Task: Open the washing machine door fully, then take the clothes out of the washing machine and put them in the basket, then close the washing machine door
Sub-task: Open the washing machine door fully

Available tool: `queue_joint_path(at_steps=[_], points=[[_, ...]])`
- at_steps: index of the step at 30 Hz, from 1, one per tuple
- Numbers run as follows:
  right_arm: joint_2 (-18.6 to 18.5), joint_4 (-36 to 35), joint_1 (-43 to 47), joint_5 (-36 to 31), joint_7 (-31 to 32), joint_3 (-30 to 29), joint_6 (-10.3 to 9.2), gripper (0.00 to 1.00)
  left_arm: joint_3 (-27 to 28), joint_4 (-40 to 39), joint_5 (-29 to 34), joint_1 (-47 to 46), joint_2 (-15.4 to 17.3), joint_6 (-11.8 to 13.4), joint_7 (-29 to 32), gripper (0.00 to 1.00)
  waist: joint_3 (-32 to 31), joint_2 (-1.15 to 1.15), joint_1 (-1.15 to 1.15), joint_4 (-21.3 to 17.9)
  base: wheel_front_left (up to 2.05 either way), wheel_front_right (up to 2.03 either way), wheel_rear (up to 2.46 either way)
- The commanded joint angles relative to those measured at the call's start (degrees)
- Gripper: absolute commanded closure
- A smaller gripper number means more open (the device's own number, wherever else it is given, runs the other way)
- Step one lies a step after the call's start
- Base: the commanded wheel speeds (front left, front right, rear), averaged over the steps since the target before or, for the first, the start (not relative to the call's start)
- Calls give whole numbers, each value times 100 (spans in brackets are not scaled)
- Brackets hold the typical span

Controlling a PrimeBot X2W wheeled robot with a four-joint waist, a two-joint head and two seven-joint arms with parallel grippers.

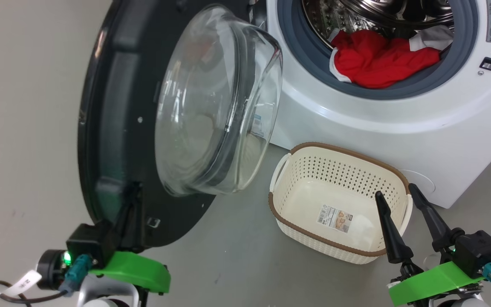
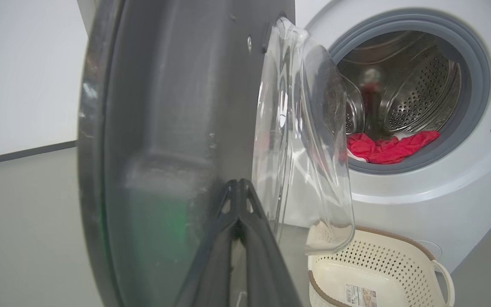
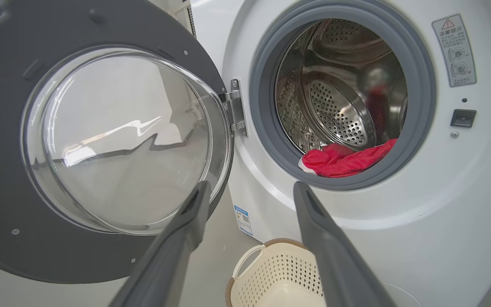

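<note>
Grey smooth floor (image 1: 237,264) ran in front of one white washing machine (image 1: 356,123), with a pale wall off to the left. One washing machine door (image 1: 113,128) stood swung wide on its hinge at the machine's left, its clear glass bowl bulging toward the camera.

Two grippers were in view. The left gripper (image 2: 239,184) was closed, its two dark fingers pressed tip to tip with nothing between them, and it lay over the door's dark inner face near the lower edge. Whether the tips actually touched the door could not be told. The right gripper (image 1: 394,190) was spread wide and empty – it hung just above the near right corner of the basket, touching nothing, fingers pointing toward the drum opening.

The clothes (image 1: 377,59) lay in one red heap with white parts at the bottom front of the steel drum, draped onto the grey gasket; separate garments could not be counted. One cream basket (image 1: 326,170) sat on the floor just before the machine – one paper label inside.
</note>
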Motion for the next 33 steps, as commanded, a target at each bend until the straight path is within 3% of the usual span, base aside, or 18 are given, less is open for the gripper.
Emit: queue_joint_path(at_steps=[1, 33], points=[[-17, -182, -241, -61, 19, 137, 2, 0, 340, -9, -68, -223, 213, 68, -58, 100, 6, 0, 0, -3, 0, 0, 0], [-17, -621, -133, -311, 488, 75, 2, 0, 1019, 1787, -476, -1331, 438, -53, -927, 100, 271, 0, 0, 17, 0, 0, 0]])
